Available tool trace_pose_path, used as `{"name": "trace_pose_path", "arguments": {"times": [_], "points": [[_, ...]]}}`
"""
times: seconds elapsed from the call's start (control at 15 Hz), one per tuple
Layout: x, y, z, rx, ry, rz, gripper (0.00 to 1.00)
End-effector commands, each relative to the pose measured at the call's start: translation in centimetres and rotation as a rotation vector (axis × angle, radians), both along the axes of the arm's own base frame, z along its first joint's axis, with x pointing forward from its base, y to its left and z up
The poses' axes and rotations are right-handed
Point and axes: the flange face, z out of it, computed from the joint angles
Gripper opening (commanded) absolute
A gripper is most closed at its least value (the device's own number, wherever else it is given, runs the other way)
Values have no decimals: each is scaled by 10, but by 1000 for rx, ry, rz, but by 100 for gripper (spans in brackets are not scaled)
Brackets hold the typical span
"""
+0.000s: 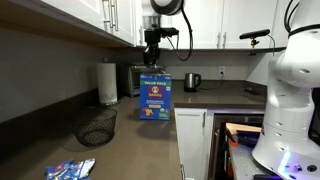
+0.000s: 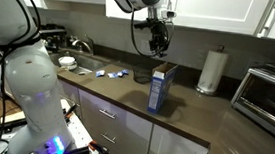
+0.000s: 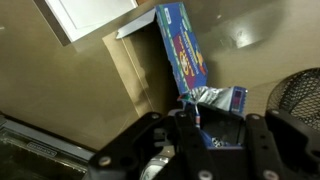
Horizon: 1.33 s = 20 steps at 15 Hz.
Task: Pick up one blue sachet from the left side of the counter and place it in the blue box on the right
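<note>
The blue box [image 1: 155,97] stands upright on the dark counter [image 1: 130,150] and shows in both exterior views [image 2: 161,87]. In the wrist view its open top and blue side [image 3: 182,45] lie below me. My gripper [image 1: 153,62] hangs just above the box top [image 2: 160,49]. It is shut on a crinkly blue sachet [image 3: 218,100] that sticks out between the fingers [image 3: 200,125]. Several more blue sachets [image 1: 70,170] lie in a loose pile on the counter [image 2: 108,73].
A black wire basket [image 1: 96,127] sits on the counter near the box [image 3: 300,95]. A paper towel roll [image 2: 212,71] and a silver toaster oven [image 2: 272,94] stand by the wall. A kettle [image 1: 192,81] stands further back. White cabinets hang overhead.
</note>
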Motion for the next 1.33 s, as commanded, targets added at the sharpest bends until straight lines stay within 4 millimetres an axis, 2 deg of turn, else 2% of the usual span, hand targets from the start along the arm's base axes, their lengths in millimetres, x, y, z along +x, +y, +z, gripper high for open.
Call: {"name": "trace_pose_path", "arguments": {"times": [0.0, 0.6, 1.27], "points": [[-1, -14, -1, -19, 26, -77, 4], [0, -32, -10, -97, 43, -195, 4], [27, -50, -40, -138, 75, -204, 4]]}}
